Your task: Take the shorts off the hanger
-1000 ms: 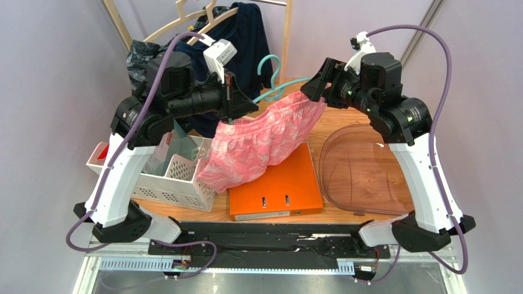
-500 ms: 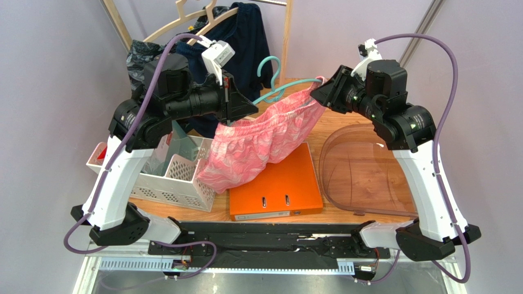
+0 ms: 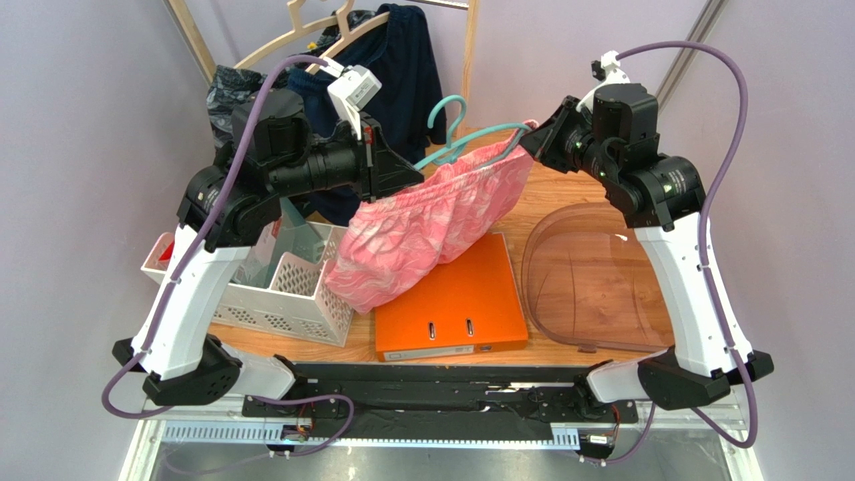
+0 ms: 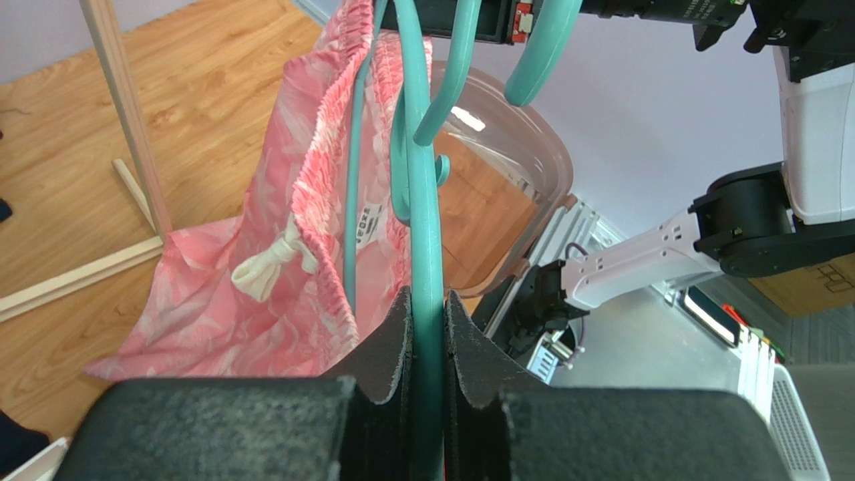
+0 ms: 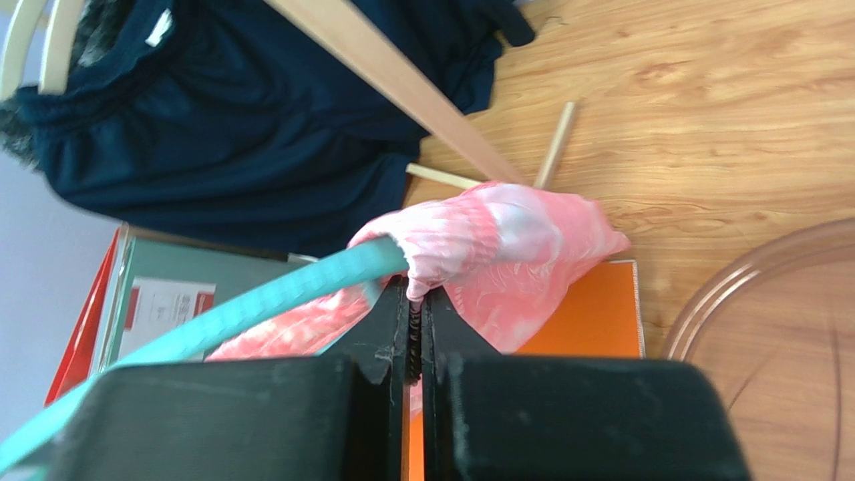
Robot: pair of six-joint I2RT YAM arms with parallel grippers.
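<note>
The left gripper (image 4: 426, 306) is clamping the bar of the hanger (image 4: 425, 215) between nearly closed fingers. The right gripper (image 5: 414, 301) is pinching the edge of the shorts (image 3: 421, 225) where the fabric wraps the hanger's end, fingers pressed tight. The shorts are hanging on the hanger, held in the air above the orange binder (image 3: 472, 301) and the table (image 3: 552, 192). The lower hem appears to be brushing the white basket (image 3: 286, 291).

Pink shorts (image 3: 432, 225) with white leafy print; teal hanger (image 3: 449, 140); orange binder (image 3: 472, 296); white basket (image 3: 286, 291); dark navy garment (image 3: 406, 70); translucent brown lid (image 3: 592, 271); light wood-grain tabletop (image 3: 537, 200).
</note>
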